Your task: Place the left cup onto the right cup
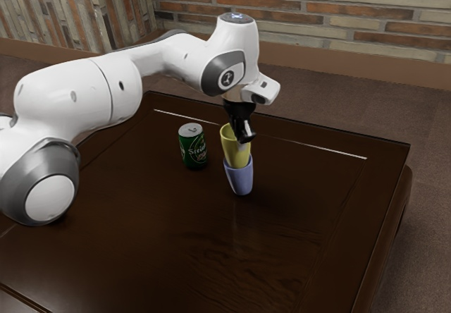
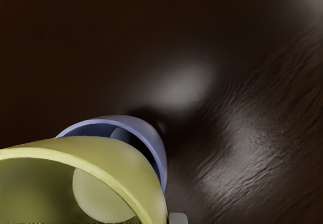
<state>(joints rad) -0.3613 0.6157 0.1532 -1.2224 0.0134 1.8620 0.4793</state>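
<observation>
Exterior view: the gripper (image 1: 243, 135) is clenched on the rim wall of the yellow cup (image 1: 233, 152), which sits slightly tilted with its base nested inside the lavender cup (image 1: 239, 179) standing on the dark bench (image 1: 282, 242). A green can (image 1: 192, 146) stands just beside the cups, toward the exterior view's left. Wrist view: the yellow cup's (image 2: 101, 158) rim is close under the hand, with the lavender cup's (image 2: 154, 146) rim around it.
</observation>
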